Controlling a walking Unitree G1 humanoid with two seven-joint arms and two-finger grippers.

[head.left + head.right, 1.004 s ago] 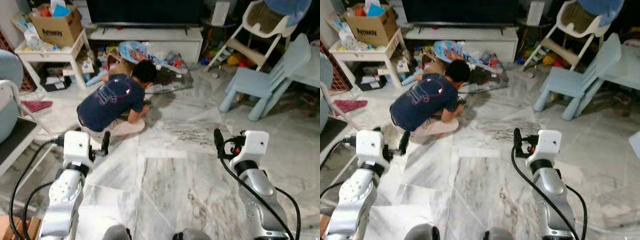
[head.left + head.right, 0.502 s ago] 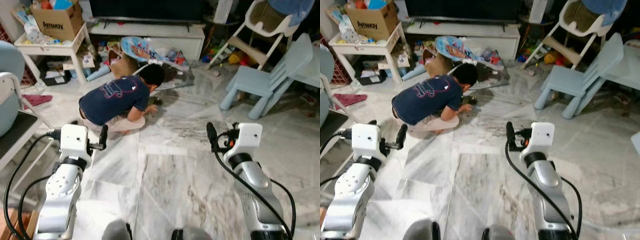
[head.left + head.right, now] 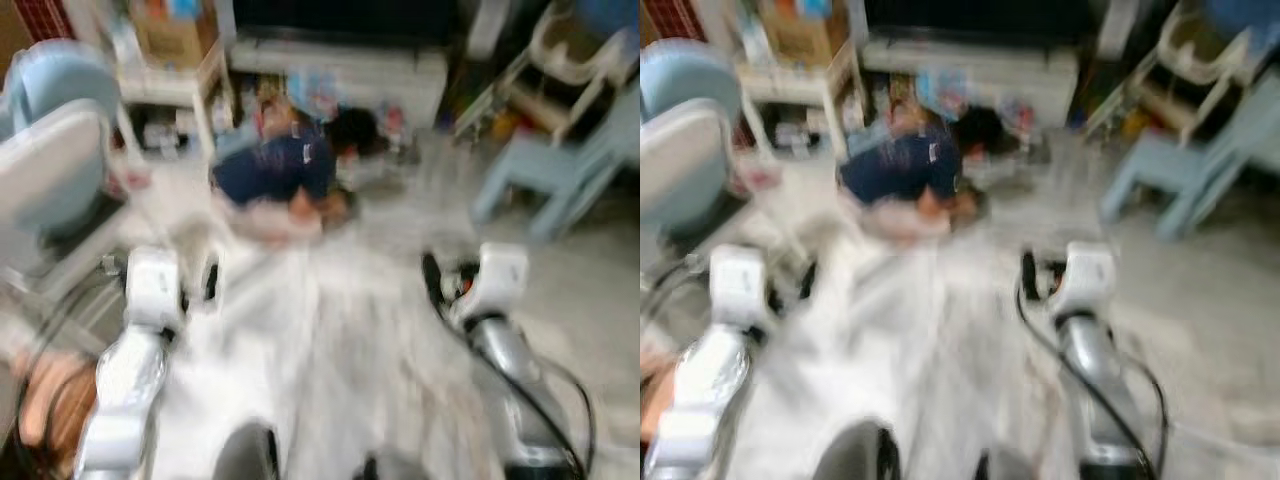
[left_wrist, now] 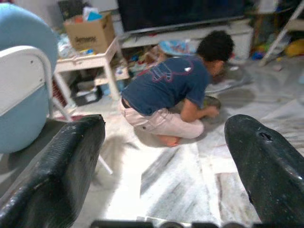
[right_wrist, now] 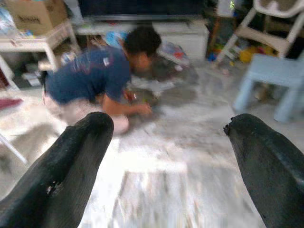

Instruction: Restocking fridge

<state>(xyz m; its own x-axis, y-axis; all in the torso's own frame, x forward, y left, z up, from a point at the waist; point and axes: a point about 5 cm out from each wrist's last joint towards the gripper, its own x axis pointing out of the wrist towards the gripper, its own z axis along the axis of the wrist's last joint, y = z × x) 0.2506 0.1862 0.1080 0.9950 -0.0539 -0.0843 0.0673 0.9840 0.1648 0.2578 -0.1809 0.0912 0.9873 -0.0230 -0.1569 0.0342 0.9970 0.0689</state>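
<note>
Left gripper (image 4: 161, 156) wide open, nothing between its black fingers (image 4: 52, 166), touching nothing; held out in front over the grey-veined white marble floor (image 4: 190, 175). Right gripper (image 5: 166, 166) same: spread wide, empty, over the same floor. Ahead of both, a person in a navy T-shirt and light shorts (image 4: 166, 95) crouches low on the floor, one hand down by a dark item too small to identify. Behind them a low white TV cabinet (image 4: 190, 35) under a dark screen, with toys and clutter at its foot. A small white side table (image 4: 90, 61) carries a brown cardboard box (image 4: 88, 31). Pale blue plastic child's chair (image 5: 275, 76) off to the right, white high chair (image 5: 270, 28) behind it; a pale blue and white seat (image 4: 23, 85) close on the left. Head views heavily motion-blurred, detail unreadable. No fridge or stock items can be made out.
</note>
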